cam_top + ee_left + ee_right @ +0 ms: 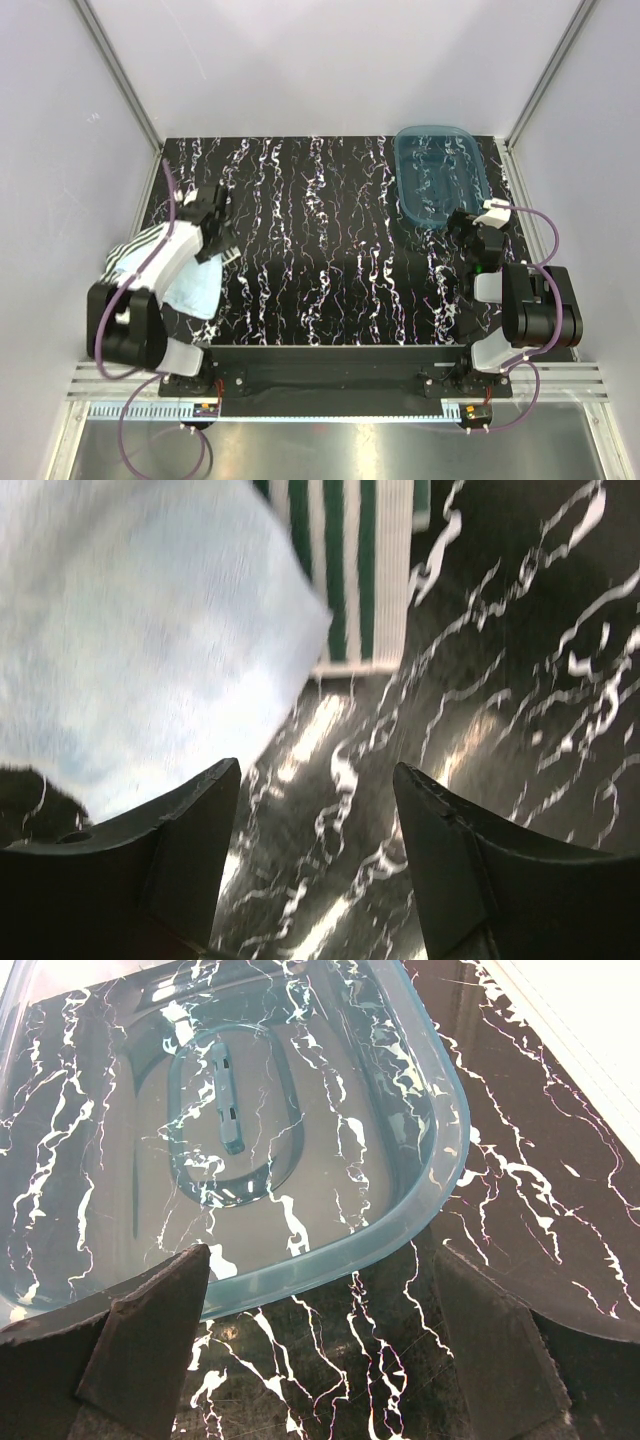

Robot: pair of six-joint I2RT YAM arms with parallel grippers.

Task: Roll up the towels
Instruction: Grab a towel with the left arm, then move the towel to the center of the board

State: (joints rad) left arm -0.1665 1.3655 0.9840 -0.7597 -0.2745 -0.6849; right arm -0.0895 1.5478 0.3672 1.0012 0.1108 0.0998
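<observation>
The light blue towel (195, 287) lies flat at the table's left side, partly over the green-and-white striped towel (135, 247), whose stripes show past the left arm. In the left wrist view the blue towel (130, 630) fills the upper left and the striped towel (355, 570) lies beyond its corner. My left gripper (218, 228) (315, 810) is open and empty, just right of the blue towel's corner over bare table. My right gripper (468, 232) (320, 1330) is open and empty, just in front of the tub.
A translucent teal plastic tub (440, 175) stands at the back right; its near rim (330, 1260) lies just ahead of the right fingers. The black marbled table (330, 250) has white walls on three sides.
</observation>
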